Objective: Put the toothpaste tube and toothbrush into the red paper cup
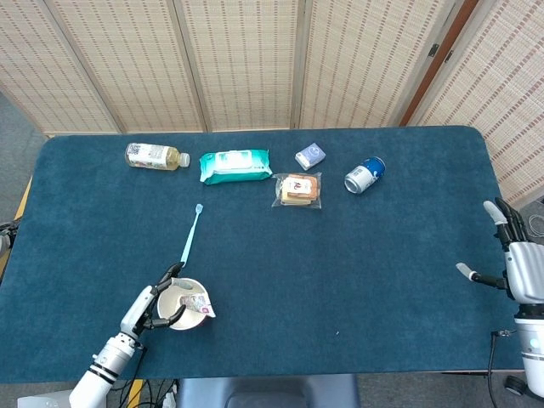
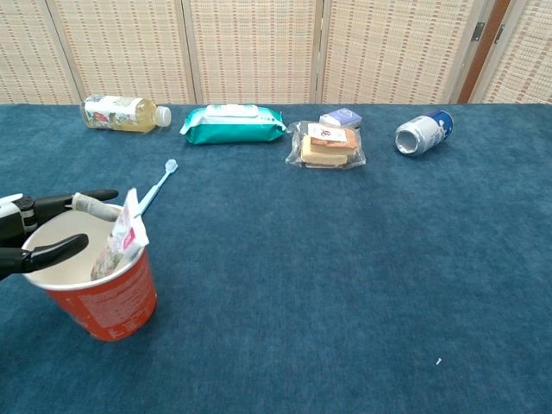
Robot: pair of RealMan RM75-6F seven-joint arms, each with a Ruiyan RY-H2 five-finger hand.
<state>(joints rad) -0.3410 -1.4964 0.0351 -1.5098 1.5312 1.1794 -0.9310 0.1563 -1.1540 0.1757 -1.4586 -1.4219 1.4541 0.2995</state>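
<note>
Currently: toothpaste tube (image 2: 121, 244) leaning inside red paper cup (image 2: 108, 297); left hand (image 2: 34, 233) hovering over the rim, fingers spread, gripping nothing; toothbrush (image 1: 190, 235) lying outside, awaiting pickup

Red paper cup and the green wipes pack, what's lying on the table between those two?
The toothbrush lies between the red paper cup and the green wipes pack, flat on the blue cloth, head toward the pack. The head view shows it best.

One cup (image 2: 103, 297), one toothbrush (image 1: 190, 234)
</note>
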